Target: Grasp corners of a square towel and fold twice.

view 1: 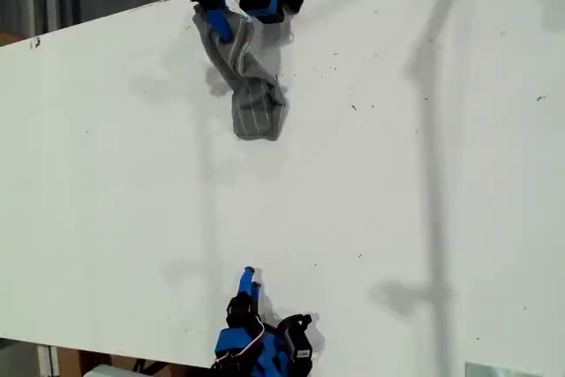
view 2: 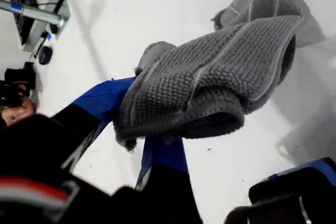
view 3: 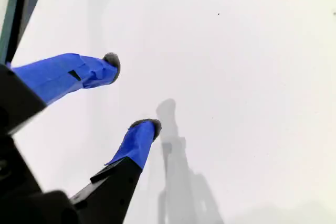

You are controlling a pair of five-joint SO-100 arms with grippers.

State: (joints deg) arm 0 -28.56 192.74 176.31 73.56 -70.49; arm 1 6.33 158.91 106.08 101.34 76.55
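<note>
The grey striped towel (view 1: 250, 93) hangs bunched from my first gripper (view 1: 221, 27) at the top of the exterior view. Its lower end rests crumpled on the white table (view 1: 397, 183). In the first wrist view the towel (view 2: 210, 82) is draped in a thick roll over the blue fingers (view 2: 102, 100), and my first gripper (view 2: 137, 128) is shut on it. Which of the corners is pinched is hidden in the folds. My second gripper (view 1: 249, 278) sits at the bottom of the exterior view, far from the cloth. In the second wrist view my second gripper (view 3: 129, 95) is open over bare table.
The table's far edge runs diagonally across the exterior view's top left, with dark floor beyond it. A metal pole (view 2: 32, 12) and dark gear stand off the table in the first wrist view. A hand (view 2: 16, 113) shows at that picture's edge.
</note>
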